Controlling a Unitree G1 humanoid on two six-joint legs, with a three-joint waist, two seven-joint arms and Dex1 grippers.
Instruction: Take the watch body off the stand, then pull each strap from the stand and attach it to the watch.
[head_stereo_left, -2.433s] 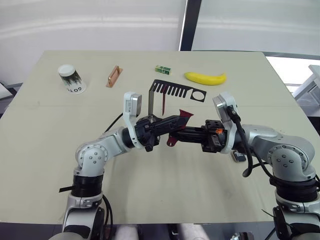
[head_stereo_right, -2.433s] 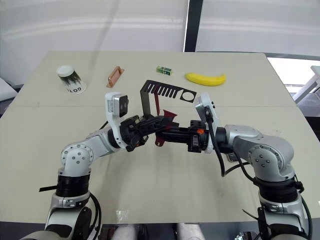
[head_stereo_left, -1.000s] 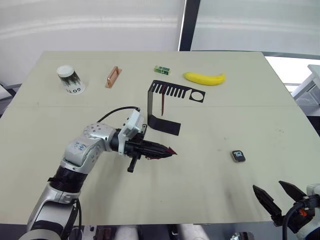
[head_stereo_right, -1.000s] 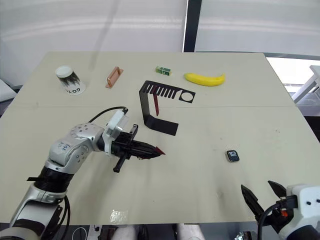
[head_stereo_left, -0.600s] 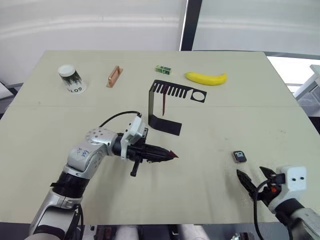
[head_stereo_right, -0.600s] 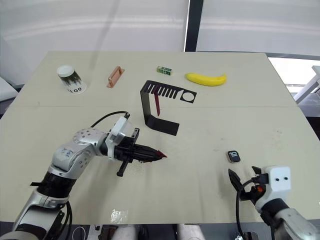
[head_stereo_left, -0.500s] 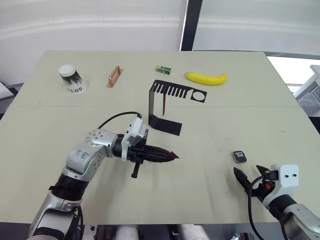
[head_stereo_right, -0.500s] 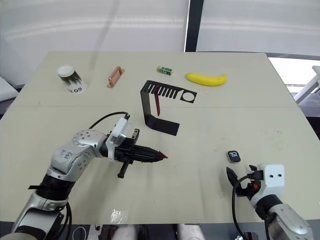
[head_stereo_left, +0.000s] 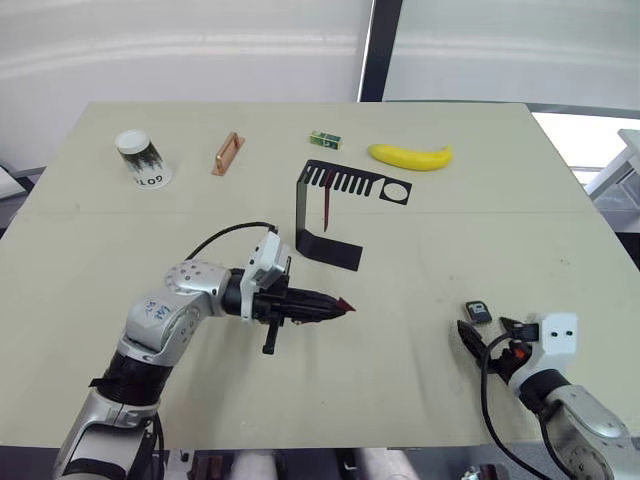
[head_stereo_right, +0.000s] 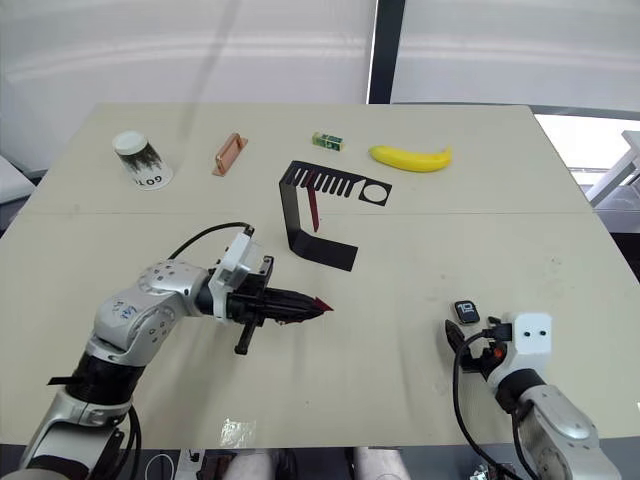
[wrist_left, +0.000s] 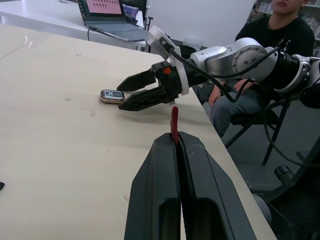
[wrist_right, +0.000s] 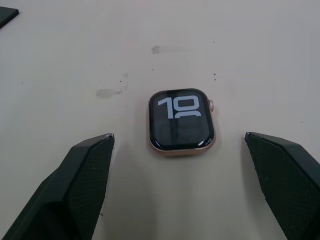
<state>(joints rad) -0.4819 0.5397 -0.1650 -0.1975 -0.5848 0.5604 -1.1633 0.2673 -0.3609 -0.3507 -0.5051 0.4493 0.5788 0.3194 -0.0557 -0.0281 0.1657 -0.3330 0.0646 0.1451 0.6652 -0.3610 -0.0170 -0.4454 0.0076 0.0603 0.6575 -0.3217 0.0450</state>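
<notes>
Watch body (wrist_right: 181, 121), a small rounded-square case with a glossy black face and pale metal rim, lies flat on the beige table (wrist_right: 260, 45) in my right wrist view, centred ahead of my right gripper (wrist_right: 182, 172), whose black fingers (wrist_right: 82, 172) are spread wide on either side without touching it. I judge I am picking the case up so the strap can be joined; next I should move forward and close on its edges.

From my left wrist, my left gripper (wrist_left: 179, 145) is clamped on a slim dark-red rubbery strap (wrist_left: 174, 123), its tip poking out past the fingertips.

From the head camera, my left arm reaches out level over the table's middle, strap pointing right. My right arm is low at the near right edge, just short of the case. The thin black sheet-metal stand (head_stereo_left: 330, 205) sits farther back with the second dark-red strap (head_stereo_left: 327, 207) hanging from its slotted top.
</notes>
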